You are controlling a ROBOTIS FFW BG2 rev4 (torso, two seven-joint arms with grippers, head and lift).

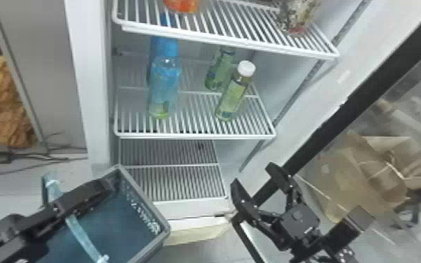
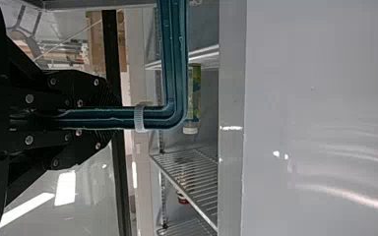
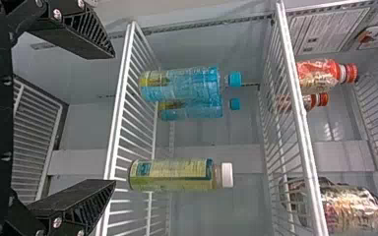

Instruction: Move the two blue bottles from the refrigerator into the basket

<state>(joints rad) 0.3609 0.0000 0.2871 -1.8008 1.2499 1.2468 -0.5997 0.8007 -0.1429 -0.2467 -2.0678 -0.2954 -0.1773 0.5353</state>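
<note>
Right gripper (image 1: 254, 175)'s spread wide with nothing in it, low and right of the white wire shelf (image 1: 192, 135)'s front edge. The front blue plastic bottle (image 1: 164, 91) stands upright by that shelf's left edge, so I'd go up, left and in, dodging the white-capped green bottle (image 1: 233, 94). Rear blue bottle (image 3: 192, 111)'s just behind. Left gripper (image 2: 114, 118)'s clamped on the teal plastic basket (image 1: 145, 201).

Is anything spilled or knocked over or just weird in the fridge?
No, nothing stands out. The two blue bottles stand upright on the shelf, and no spill shows. Outside, the left hand holds the basket by its handle.
</note>
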